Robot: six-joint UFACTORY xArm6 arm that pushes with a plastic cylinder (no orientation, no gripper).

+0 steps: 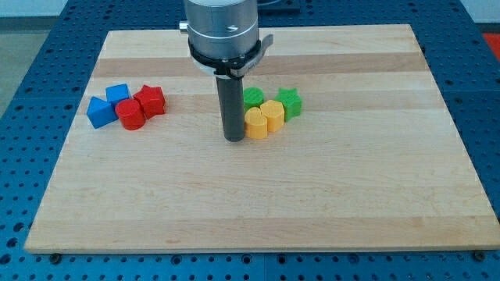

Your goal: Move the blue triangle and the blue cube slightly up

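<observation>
With the bare tip (233, 139) carrying nothing beside the yellow blocks (264, 119), it is best brought below the blue triangle (99, 113) and blue cube (118, 94), seemingly touching, then pushed gently upward.

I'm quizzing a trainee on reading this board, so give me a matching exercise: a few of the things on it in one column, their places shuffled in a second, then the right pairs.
Things:
1. blue triangular block
2. green star-shaped block
3. my tip
4. red cylinder block

Places:
A. at the right end of the green and yellow cluster
B. just left of the yellow blocks
C. leftmost block on the wooden board
D. front of the left cluster, right of the blue triangle

Pairs: 1-C, 2-A, 3-B, 4-D
</observation>
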